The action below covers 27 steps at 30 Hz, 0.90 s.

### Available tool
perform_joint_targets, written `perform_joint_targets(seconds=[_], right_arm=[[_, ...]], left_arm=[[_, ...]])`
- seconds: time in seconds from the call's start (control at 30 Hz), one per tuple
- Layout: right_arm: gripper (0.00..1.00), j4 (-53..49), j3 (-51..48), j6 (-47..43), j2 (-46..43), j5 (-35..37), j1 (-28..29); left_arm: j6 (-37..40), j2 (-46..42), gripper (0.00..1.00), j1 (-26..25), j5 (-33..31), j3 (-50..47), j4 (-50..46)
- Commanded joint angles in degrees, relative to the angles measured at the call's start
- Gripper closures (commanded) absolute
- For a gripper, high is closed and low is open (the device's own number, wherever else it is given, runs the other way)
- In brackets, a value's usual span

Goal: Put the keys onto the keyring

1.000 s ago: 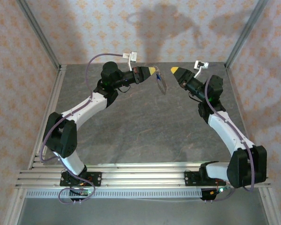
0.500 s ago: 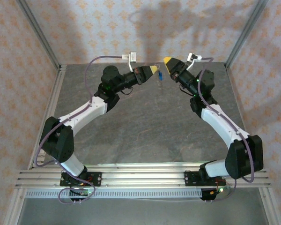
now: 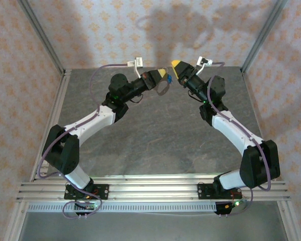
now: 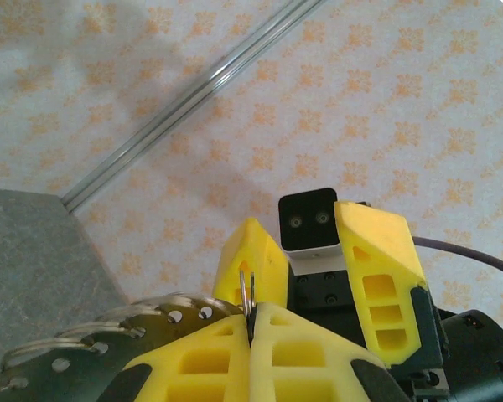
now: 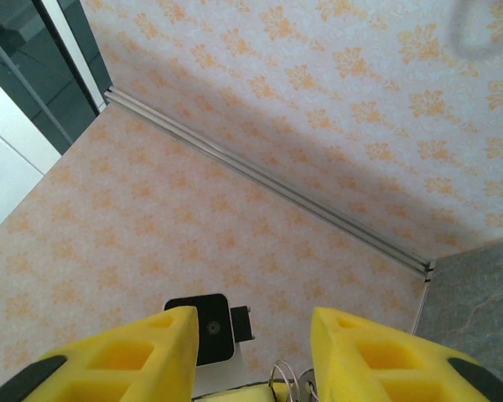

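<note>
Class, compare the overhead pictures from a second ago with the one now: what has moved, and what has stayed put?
The right gripper swung left and farther back, closing up to the left gripper, its jaws open. The left gripper stayed shut on the keyring, roughly in place.

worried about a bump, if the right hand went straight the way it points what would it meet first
Most likely the keyring pinched in the shut left hand, just ahead of the open right hand; depth is unclear.

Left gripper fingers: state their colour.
Bright yellow; the fingers show best in the left wrist view.
</note>
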Motion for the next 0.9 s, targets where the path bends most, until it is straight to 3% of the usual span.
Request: perform_joint_targets(seconds=[0.0,0.5,0.73,0.87], right_arm=[[0.59,3.2,-0.5,-0.5,0.4,0.4,0.2],[0.64,3.0,1.0,-1.6,2.6,-3.2,2.0],[0.74,3.0,0.0,-1.7,2.0,-3.4,2.1],[0.85,3.1,-0.4,-1.9,1.7,-3.7,2.0]], left_arm=[[-0.3,-2.6,1.00,-0.3,-0.9,0.1,4.2],[0.0,-2.5,1.00,-0.3,-0.4,0.9,3.6],[0.2,-2.5,1.00,-0.2,-0.4,0.9,3.2],[0.3,-2.5,1.00,-0.3,-0.4,1.1,3.0]])
